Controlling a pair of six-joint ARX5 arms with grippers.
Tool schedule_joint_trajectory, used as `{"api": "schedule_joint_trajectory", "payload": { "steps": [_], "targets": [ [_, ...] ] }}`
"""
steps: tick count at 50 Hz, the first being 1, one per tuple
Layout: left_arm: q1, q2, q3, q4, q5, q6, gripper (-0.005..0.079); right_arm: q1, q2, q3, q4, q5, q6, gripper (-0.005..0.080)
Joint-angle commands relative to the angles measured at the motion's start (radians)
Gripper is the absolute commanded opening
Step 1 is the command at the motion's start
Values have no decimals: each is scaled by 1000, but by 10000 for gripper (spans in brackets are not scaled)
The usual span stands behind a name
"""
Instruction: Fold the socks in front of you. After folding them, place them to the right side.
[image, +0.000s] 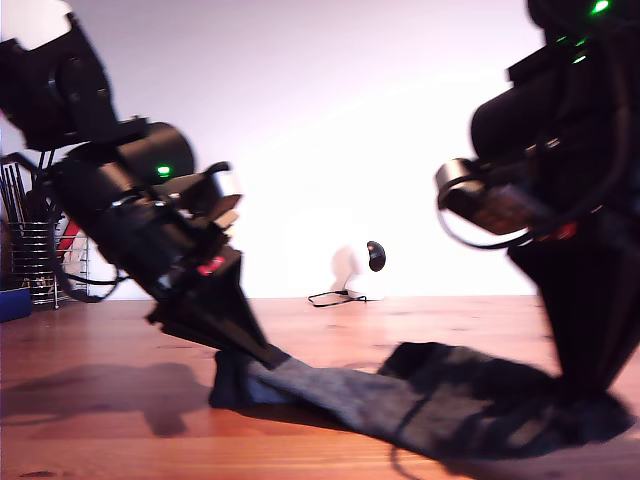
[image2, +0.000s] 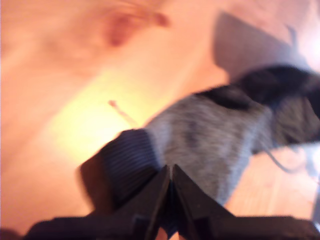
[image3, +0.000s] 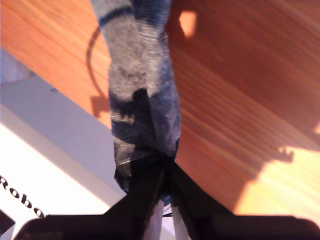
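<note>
The socks (image: 420, 405) are lying stretched along the wooden table (image: 100, 340), their long axis running from the exterior view's left to its right, and each end is being held by one arm. My first gripper (image2: 171, 172) is pinching the ribbed cuff end, jaws pressed together on the dark knit with the grey leg of the sock trailing away from it toward the black heel patch; in the exterior view this matches the arm coming down at a slant on that view's left (image: 262, 352). My second gripper (image3: 165, 167) is clamping the opposite, darker end, jaws closed tight on bunched fabric, with the striped grey length running straight out ahead of it; this looks to be the arm standing on the exterior view's right (image: 585, 385), though its fingertips are lost against the dark cloth there. The middle of the bundle is sagging onto the tabletop between the two holds. Judging from this, the fold turns on bringing one held end along that axis over to the other; both grippers are equally placed, each at its own end. A small black mouse-like object with a cable (image: 376, 256) is sitting well behind, out of the way.
</note>
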Motion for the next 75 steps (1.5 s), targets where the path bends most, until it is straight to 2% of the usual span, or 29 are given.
{"api": "schedule_joint_trajectory", "payload": {
  "steps": [1,10,17,25,32,43,50,60,75],
  "targets": [
    [-21,17,9,-4,-17,9,-19,-9,-34,-20,-23,2,-6,-13],
    [-71,68,8,-6,-86,9,-19,-29,-88,-20,-55,2,-6,-13],
    [-75,95,8,-17,-101,24,-19,-43,-107,-20,-77,16,-6,-13],
    [-76,98,6,-19,-163,42,-19,-64,-116,-19,-85,33,2,-13],
    [-80,98,3,-29,-163,42,-19,-64,-116,11,-108,27,8,-13],
    [-104,98,-1,-16,-159,42,-19,-62,-116,136,-121,-64,26,-13],
    [-126,98,-1,-6,-142,37,-19,-44,-116,202,-125,-80,32,-13],
    [-150,98,-1,28,-68,-24,-19,-8,-116,215,-84,-81,70,-13],
    [-188,98,-1,53,-52,-61,-19,41,-96,215,-1,-80,134,-13]
  ]
}}
